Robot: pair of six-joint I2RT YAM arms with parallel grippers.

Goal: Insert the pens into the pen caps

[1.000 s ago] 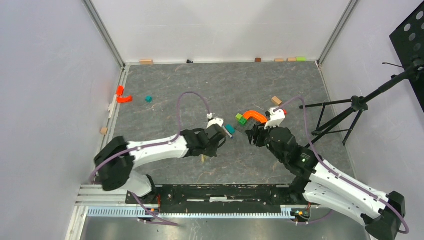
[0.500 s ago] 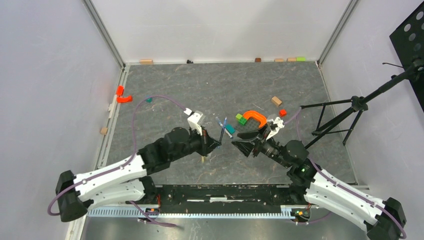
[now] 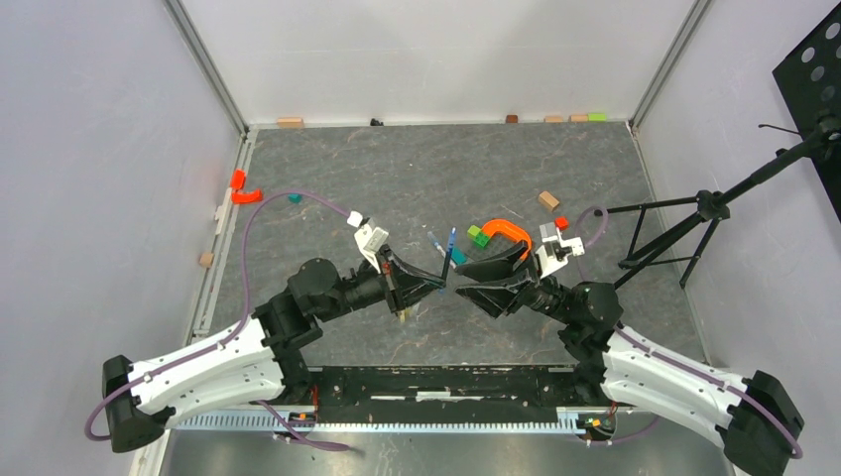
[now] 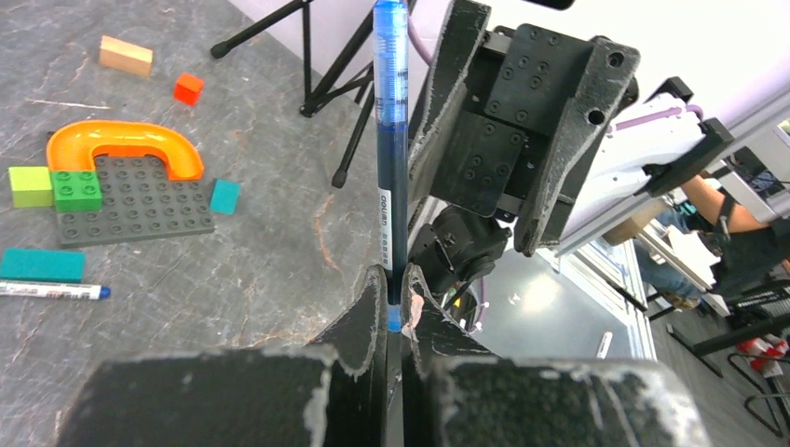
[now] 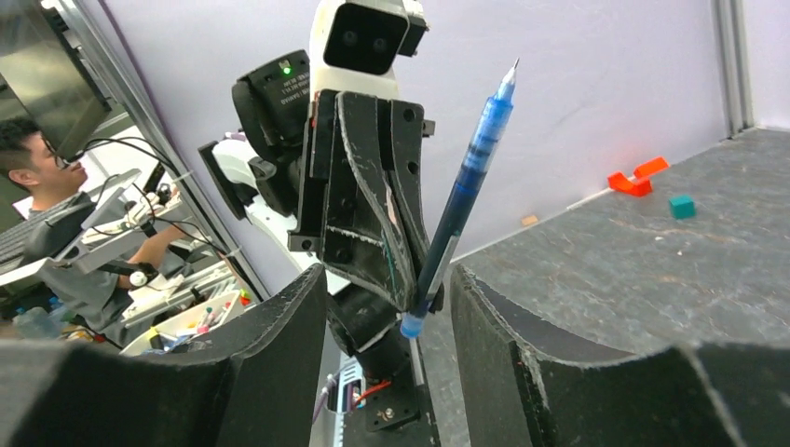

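**Blue pen held upright between facing arms**

Over the middle of the bench (image 3: 327, 188), toward its near edge, the two arms meet head-on. The left tool (image 4: 392, 282) is clamped on the tail end of the blue pen (image 4: 389, 168), probably so that the barrel and writing end stand free for capping. The right tool (image 5: 387, 279) faces it with its jaws spread wide and the pen visible between them. It looks poised to take or steady the pen. The pen's long axis stands close to upright, with the writing tip up. A second, white-barrelled pen (image 4: 51, 291) lies flat on the bench, just beside the grey studded plate (image 4: 130, 200).
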